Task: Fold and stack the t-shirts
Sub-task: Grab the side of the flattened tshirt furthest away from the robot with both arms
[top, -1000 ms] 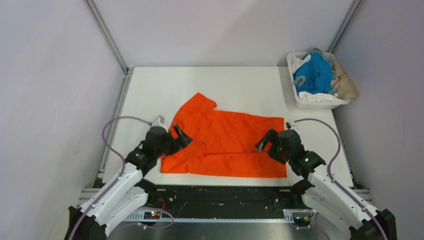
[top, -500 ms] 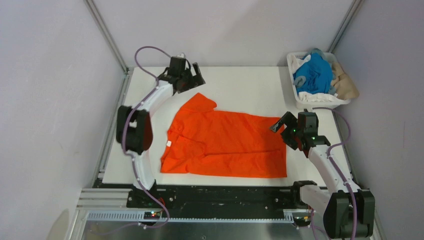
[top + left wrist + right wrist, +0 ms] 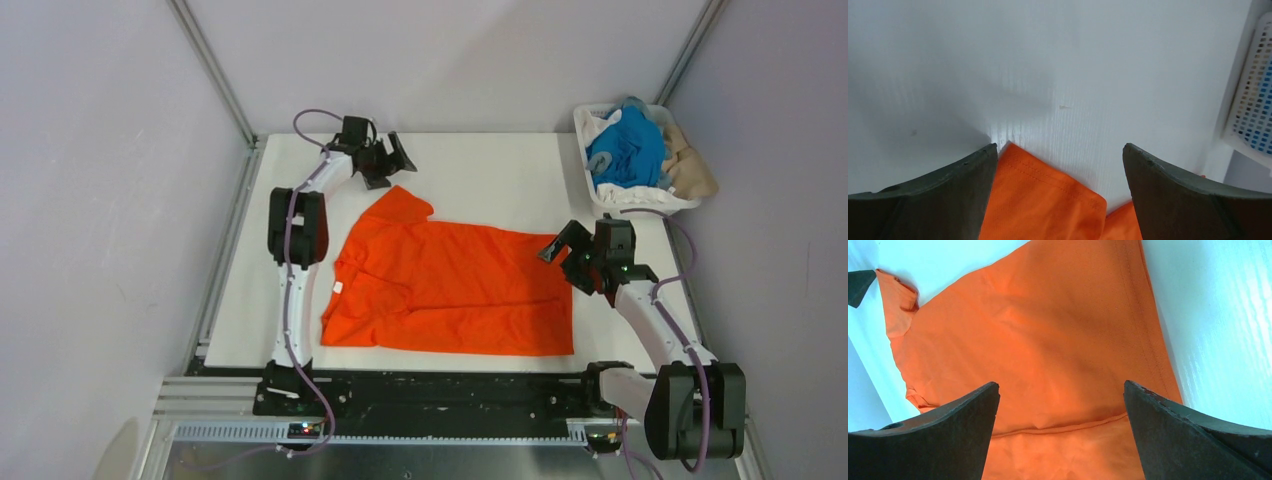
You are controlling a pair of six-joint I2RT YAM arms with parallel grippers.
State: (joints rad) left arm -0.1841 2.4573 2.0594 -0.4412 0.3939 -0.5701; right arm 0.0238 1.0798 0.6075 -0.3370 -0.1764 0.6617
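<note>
The orange t-shirt lies spread flat on the white table, collar and white neck tag to the left, one sleeve pointing to the far side. My left gripper is open just past that sleeve; in the left wrist view the sleeve's hem lies between the open jaws. My right gripper is open over the shirt's right hem edge; in the right wrist view orange cloth fills the space between the jaws. The blue, white and beige shirts lie piled in the basket.
The white plastic basket stands at the back right corner, and shows in the left wrist view. Bare white table lies behind the shirt. Grey walls and metal rails close in the table on three sides.
The left arm has swung from the near left of the shirt out to the far sleeve. The right gripper has moved from the shirt's lower right to its right edge.
</note>
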